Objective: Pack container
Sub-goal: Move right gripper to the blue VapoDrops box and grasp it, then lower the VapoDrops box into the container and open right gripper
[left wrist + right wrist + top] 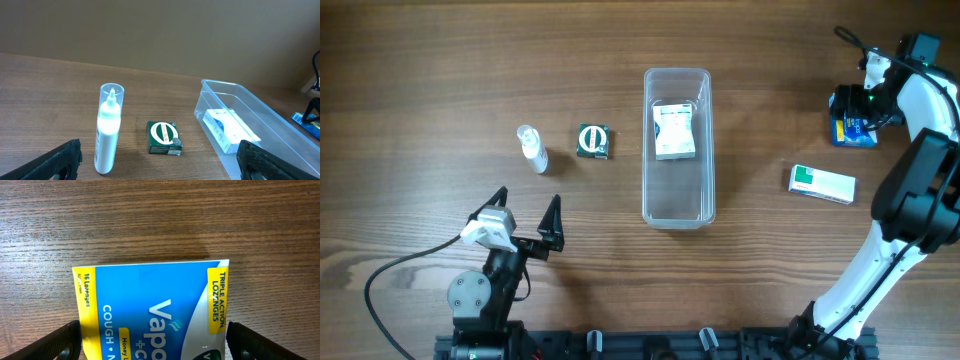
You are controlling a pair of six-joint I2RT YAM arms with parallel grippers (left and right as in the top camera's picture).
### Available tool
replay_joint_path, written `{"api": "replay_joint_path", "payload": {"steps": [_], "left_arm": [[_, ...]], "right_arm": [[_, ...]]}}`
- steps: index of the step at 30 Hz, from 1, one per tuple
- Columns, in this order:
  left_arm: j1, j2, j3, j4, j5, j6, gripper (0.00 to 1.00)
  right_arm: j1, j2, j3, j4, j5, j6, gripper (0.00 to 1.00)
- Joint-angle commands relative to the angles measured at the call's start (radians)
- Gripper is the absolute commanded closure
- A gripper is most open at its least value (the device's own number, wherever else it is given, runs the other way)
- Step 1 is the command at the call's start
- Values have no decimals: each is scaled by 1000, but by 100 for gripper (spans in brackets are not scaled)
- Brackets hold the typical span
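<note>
The container (pixel 677 195) is a long clear tub at the table's middle, with a white box (pixel 673 130) lying in its far half. My right gripper (pixel 853 115) is at the far right, open, its fingers on either side of a blue and yellow lozenge packet (pixel 150 305) that lies flat on the table; the fingers (pixel 155 342) are not closed on it. My left gripper (pixel 527 218) is open and empty near the front left. In its wrist view the fingers (pixel 160 165) face a white bottle (pixel 107 130), a green box (pixel 164 137) and the container (pixel 270 117).
A small white bottle (pixel 532 148) stands left of the tub, and a green box (pixel 593 141) lies between them. A white and green box (pixel 822 184) lies on the table right of the tub. The right arm runs down the right edge.
</note>
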Motion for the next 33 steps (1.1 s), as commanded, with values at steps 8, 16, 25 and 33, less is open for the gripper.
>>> {"api": "replay_joint_path", "payload": {"steps": [8,16,25,33], "left_arm": [[6,-4,-5,-2,5,16,0],[6,-4,-5,-2,5,15,0],[6,-4,-5,-2,5,16,0],[6,-4,-5,-2,5,16,0]], "right_arm": [[-2,11,-53,25,57,47,15],[-1,9,-60,27,80,86,26],[12,-318,-46,18,-276,296,31],[435,-586,-48,-167,-232,429,27]]}}
